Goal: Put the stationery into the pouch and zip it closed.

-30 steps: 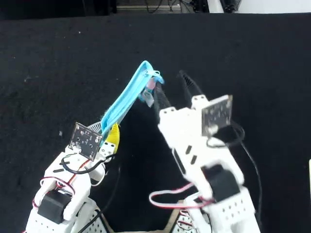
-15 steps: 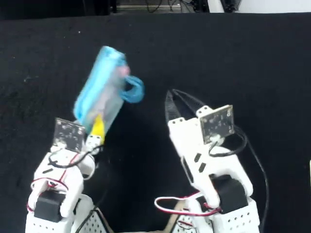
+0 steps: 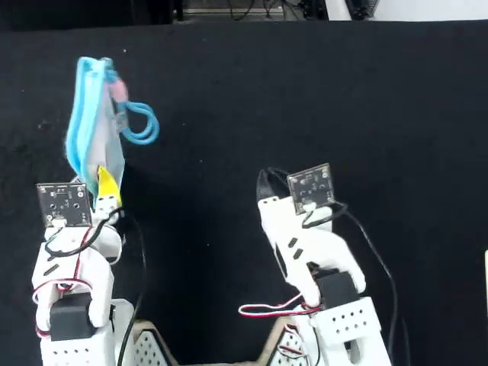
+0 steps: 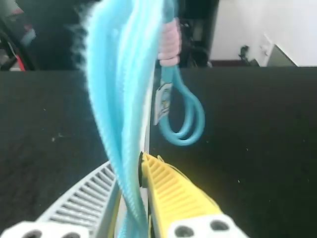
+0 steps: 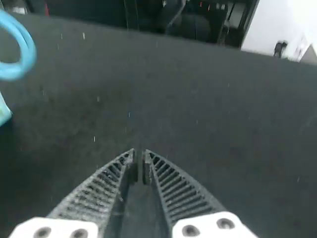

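My left gripper (image 3: 101, 187) is shut on the lower edge of the light-blue pouch (image 3: 93, 122) and holds it upright above the black table, at the left. In the left wrist view the pouch (image 4: 121, 99) stands edge-on between the grey and yellow fingers (image 4: 171, 191) of my left gripper (image 4: 133, 171); a blue loop strap (image 4: 185, 116) with a pink piece hangs off its top. My right gripper (image 5: 138, 163) is shut with nothing in it, low over the table's middle (image 3: 267, 183), well to the right of the pouch. The strap (image 5: 15, 49) shows at the edge of the right wrist view.
The black table (image 3: 343, 99) stretches bare across the back and right. Dark equipment and cables (image 3: 252, 9) line the far edge. A pale object (image 3: 486, 274) sits at the right border.
The left arm has swung the pouch leftward and away from the right gripper. The right gripper let go of the pouch's zipper end, pulled back toward its base and closed.
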